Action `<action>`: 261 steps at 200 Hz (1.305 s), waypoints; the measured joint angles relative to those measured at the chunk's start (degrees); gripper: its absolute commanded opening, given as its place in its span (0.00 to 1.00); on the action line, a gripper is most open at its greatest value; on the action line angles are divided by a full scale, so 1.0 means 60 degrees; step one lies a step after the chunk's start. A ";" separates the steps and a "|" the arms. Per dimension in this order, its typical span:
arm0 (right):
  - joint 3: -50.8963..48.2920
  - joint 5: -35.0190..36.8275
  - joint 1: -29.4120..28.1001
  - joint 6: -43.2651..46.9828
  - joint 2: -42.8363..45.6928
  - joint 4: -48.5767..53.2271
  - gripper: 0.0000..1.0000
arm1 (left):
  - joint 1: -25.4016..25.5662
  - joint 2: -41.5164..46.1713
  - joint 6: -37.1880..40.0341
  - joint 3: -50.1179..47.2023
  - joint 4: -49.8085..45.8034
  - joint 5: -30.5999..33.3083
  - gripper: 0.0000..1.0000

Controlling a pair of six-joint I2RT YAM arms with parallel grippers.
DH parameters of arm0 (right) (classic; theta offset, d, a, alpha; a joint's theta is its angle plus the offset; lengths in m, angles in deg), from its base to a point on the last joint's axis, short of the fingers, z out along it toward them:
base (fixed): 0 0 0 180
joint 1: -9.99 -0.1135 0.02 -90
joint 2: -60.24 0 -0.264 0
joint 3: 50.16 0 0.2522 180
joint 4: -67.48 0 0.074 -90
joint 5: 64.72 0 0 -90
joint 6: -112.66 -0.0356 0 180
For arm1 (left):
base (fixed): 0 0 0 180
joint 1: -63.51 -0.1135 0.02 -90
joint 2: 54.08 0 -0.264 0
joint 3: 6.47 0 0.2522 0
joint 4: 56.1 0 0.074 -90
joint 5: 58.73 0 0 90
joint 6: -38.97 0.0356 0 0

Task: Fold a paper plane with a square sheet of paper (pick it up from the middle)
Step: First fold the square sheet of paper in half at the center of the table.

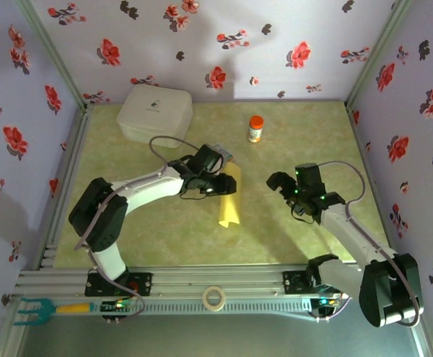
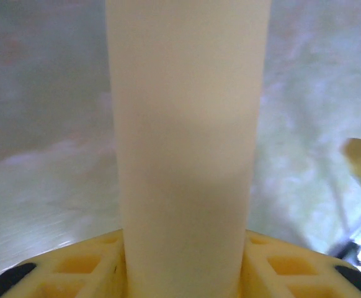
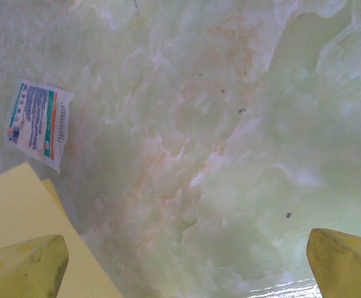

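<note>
Pinching the one folded yellow sheet (image 1: pixel 230 204), the left gripper (image 1: pixel 218 184) holds firm; the right gripper (image 1: pixel 278 182) gapes.

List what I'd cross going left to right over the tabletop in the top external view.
white box → yellow paper → orange-capped bottle → right pincer

The left arm bends inward at the elbow, and the left gripper (image 1: pixel 218 184) clamps the square sheet of paper (image 1: pixel 230 207). The right gripper (image 1: pixel 279 181) hangs well apart, jaws spread wide.
</note>
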 measured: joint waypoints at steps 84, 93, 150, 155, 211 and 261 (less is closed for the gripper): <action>-0.0463 -0.1406 0.0025 -0.0328 0.0237 -0.1694 0.99 | -0.0248 -0.0364 -0.1559 -0.1333 0.3078 -0.1730 0.43; -0.0470 -0.1512 0.0025 -0.0331 0.0233 -0.1781 0.99 | -0.0284 -0.0492 -0.1599 -0.1395 0.3187 -0.1829 0.43; -0.0535 -0.1854 0.0025 -0.0433 0.0131 -0.2284 0.99 | -0.0546 -0.0933 -0.1599 -0.1690 0.3206 -0.2390 0.42; -0.0557 -0.1861 0.0025 -0.0433 0.0120 -0.2310 0.99 | -0.0597 -0.0969 -0.1574 -0.1690 0.3169 -0.2426 0.42; -0.0616 -0.2058 0.0025 -0.0495 -0.0255 -0.2524 0.99 | -0.0958 -0.1410 -0.0780 -0.1545 0.1978 -0.2506 0.43; -0.0616 -0.2320 0.0025 -0.0495 -0.0568 -0.2830 0.99 | -0.0991 -0.1854 0.0215 -0.0667 0.0805 -0.2656 0.44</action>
